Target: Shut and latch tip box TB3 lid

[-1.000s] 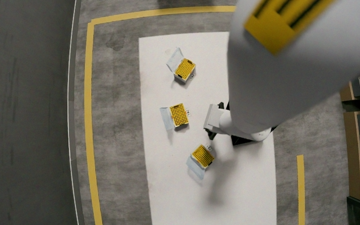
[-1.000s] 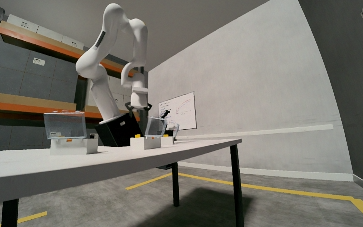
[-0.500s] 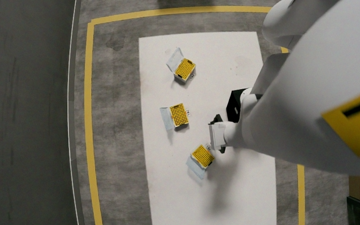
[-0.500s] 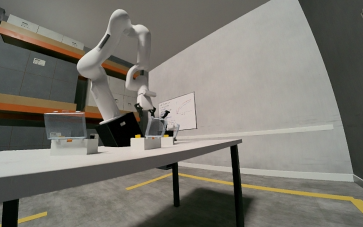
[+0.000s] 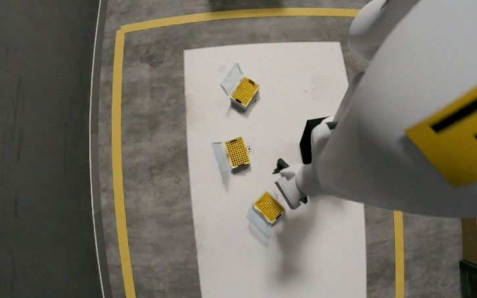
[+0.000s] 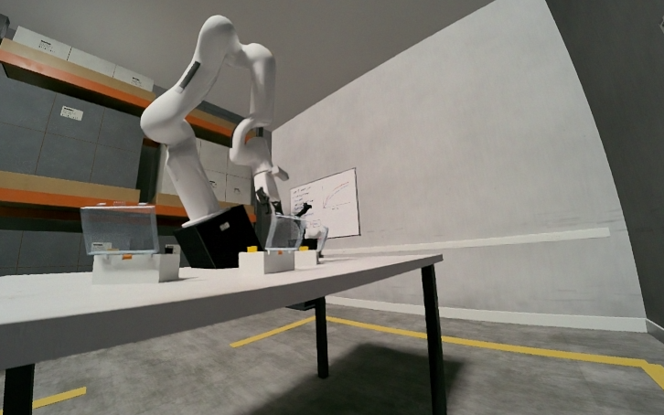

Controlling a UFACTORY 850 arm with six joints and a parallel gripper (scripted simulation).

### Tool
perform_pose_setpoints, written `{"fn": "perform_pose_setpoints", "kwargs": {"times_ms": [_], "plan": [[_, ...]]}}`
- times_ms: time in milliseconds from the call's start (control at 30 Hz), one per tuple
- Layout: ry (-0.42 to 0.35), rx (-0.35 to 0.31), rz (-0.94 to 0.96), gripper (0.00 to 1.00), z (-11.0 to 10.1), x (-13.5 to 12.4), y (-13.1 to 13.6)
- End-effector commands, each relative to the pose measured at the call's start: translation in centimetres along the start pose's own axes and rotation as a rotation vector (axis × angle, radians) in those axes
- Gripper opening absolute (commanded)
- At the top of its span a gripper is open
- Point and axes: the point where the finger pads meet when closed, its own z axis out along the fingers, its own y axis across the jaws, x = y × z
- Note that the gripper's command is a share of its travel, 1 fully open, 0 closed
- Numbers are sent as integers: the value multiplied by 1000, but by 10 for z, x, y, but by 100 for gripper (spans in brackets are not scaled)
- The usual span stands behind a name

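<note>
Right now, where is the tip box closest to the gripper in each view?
Top: the tip box is the lowest of three, below centre.
Exterior: the farthest of three, mid-frame, partly behind the middle box.
Shared landmark: the black robot base.

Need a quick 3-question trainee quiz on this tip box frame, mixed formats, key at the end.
1. True or false: all three tip box lids stand open.
2. Multiple choice: the claw is A) shut on a lid, B) open and holding nothing, C) shut on a box.
3. Fill in: in the top view, the claw is closest to the ____ box of the three on the bench.

Key:
1. True: the upper box, middle box and lowest box all show yellow racks with lids swung aside.
2. B
3. lowest
</note>
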Motion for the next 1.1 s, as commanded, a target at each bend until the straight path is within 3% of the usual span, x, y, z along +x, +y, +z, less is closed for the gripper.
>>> {"fn": "perform_pose_setpoints", "kwargs": {"times_ms": [0,700,867,1067], "plan": [[-5,49,-170,100,0,1,0],[-3,214,-782,100,0,1,0],[-3,214,-782,100,0,1,0],[-4,214,-782,100,29,-7,0]]}}
